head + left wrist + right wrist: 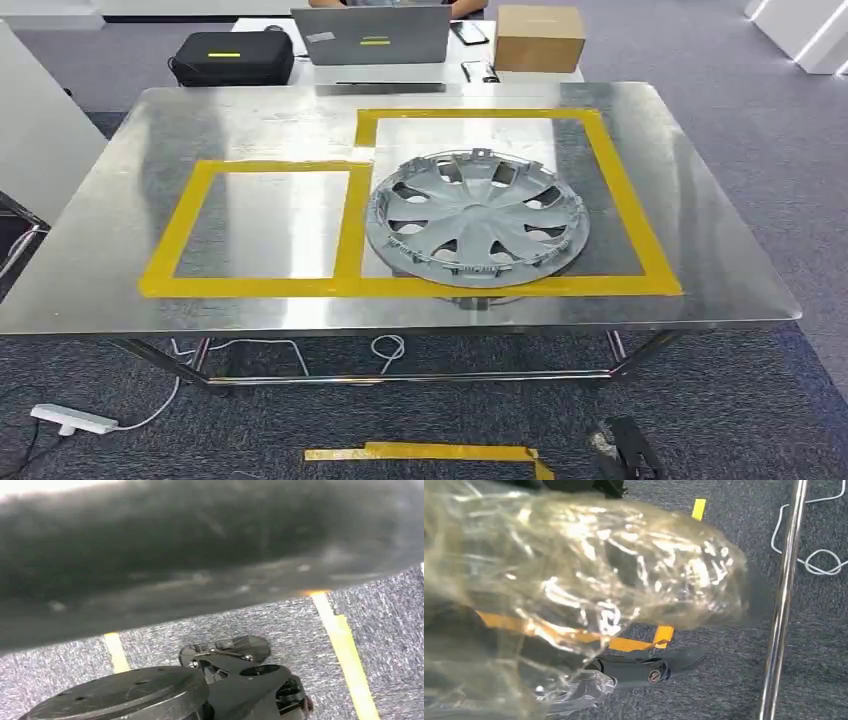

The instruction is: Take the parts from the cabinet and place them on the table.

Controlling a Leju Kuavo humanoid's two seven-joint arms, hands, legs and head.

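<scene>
1. Lying flat on the steel table (120, 200), the grey wheel cover (478, 220) sits inside the larger yellow tape outline (620, 190), its near rim touching or just overlapping the front tape line and its left rim near the strip that divides the two outlines.
2. The smaller tape rectangle (180, 230) beside it holds nothing yet, so by my reading at least one more part is due from the cabinet.
3. The cover looks like thin moulded plastic: probably light, fairly stiff across the face but springy at the rim, with small clips around the edge that could snap if squeezed hard.
4. Its smooth painted spokes would likely be slippery; a safer hold is at the rim or through one of the openings between spokes, gripping both sides of the edge.
5. Being round, it has no long axis; its back points up toward the ceiling and its hub is about central.
6. The left hand (200, 555) is a dark blur close to the left wrist camera, above the carpet; I cannot tell how its fingers sit.
7. The right hand (574, 580) is wrapped in crinkled clear plastic in the right wrist view, near a table leg (781, 610); whether the fingers are apart or together I cannot tell.
</scene>
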